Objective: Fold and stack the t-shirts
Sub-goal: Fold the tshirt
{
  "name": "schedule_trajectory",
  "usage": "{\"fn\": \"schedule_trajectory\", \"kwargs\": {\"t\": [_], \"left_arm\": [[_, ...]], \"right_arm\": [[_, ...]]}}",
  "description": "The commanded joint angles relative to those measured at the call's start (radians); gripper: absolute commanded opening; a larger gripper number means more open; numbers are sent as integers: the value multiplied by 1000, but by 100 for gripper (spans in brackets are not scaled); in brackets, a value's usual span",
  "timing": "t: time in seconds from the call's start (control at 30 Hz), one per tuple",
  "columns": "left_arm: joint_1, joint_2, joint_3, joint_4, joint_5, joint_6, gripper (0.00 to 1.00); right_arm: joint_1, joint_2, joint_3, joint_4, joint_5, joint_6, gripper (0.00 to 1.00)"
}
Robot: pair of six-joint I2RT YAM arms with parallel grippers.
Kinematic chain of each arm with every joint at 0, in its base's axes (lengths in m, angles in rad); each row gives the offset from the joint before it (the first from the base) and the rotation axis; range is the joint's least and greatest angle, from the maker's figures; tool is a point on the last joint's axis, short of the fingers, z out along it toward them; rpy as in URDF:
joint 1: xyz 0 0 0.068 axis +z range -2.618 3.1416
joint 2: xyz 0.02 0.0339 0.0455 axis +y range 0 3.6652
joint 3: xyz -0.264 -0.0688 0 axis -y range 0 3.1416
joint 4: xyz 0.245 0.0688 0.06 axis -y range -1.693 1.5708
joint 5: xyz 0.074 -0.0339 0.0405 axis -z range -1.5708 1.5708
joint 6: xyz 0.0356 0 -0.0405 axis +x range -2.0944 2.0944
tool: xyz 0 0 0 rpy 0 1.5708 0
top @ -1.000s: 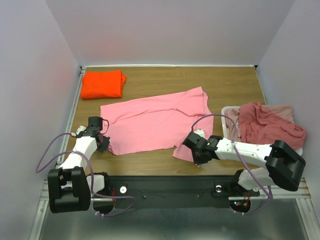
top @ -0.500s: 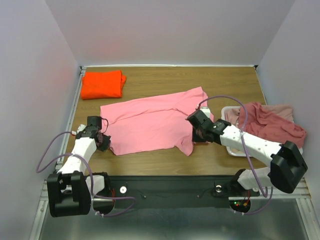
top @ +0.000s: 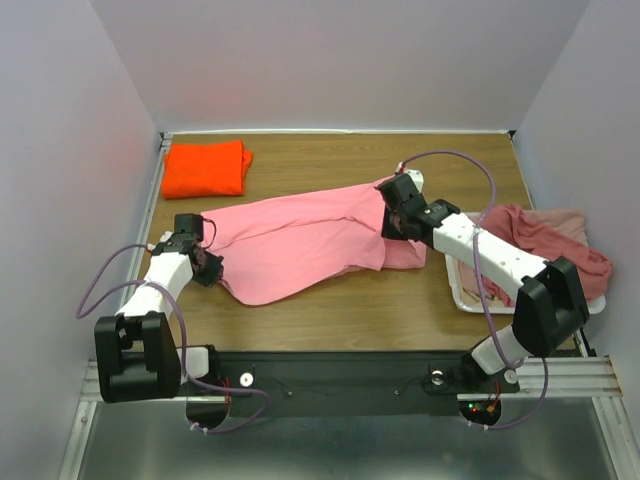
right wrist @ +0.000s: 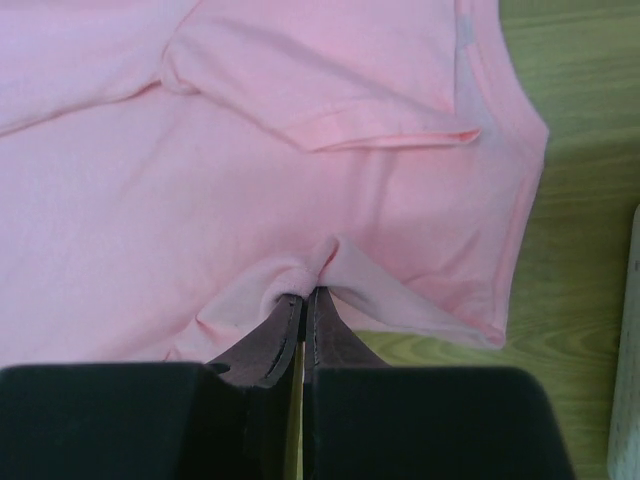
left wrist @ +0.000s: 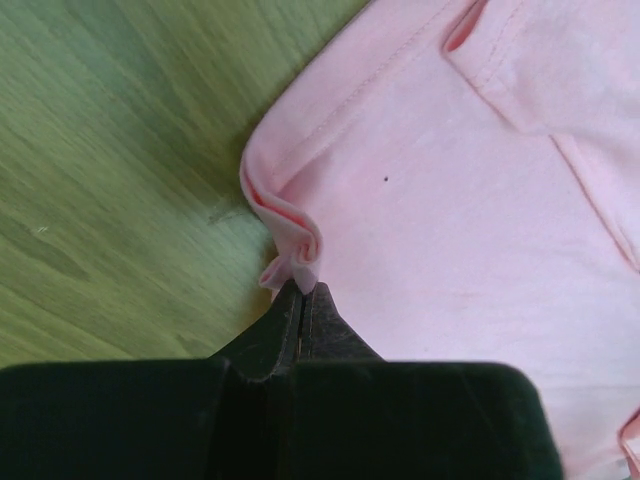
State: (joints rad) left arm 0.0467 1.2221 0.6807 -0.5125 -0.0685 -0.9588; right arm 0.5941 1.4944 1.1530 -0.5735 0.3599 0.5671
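The pink shirt (top: 300,245) lay across the middle of the desk (top: 340,315). Its near right part was lifted and drawn back over the rest, so the cloth formed a slanted band from left to right. The left gripper (top: 207,268) was clamped tight on a bunched corner of the shirt's left edge, close to the desk's left edge. The right gripper (top: 397,225) was pinched closed on a raised fold of the same shirt, above its right part. A folded orange shirt (top: 205,168) sat in the far left corner, well apart. Rumpled rose shirts (top: 540,245) filled a white tray (top: 458,292) at the right edge. Bare wood showed along the near edge and in the far right corner.
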Motion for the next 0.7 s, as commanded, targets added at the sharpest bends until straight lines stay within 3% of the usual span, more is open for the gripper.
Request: {"fn": "schedule_trajectory", "kwargs": {"t": [0.0, 0.67], "left_arm": [[1, 33, 72, -1, -5, 15, 0], [61, 224, 264, 66, 10, 48, 0]], "right_arm": [[-42, 47, 89, 57, 16, -48, 0], [-145, 256, 323, 72, 14, -141, 0]]}}
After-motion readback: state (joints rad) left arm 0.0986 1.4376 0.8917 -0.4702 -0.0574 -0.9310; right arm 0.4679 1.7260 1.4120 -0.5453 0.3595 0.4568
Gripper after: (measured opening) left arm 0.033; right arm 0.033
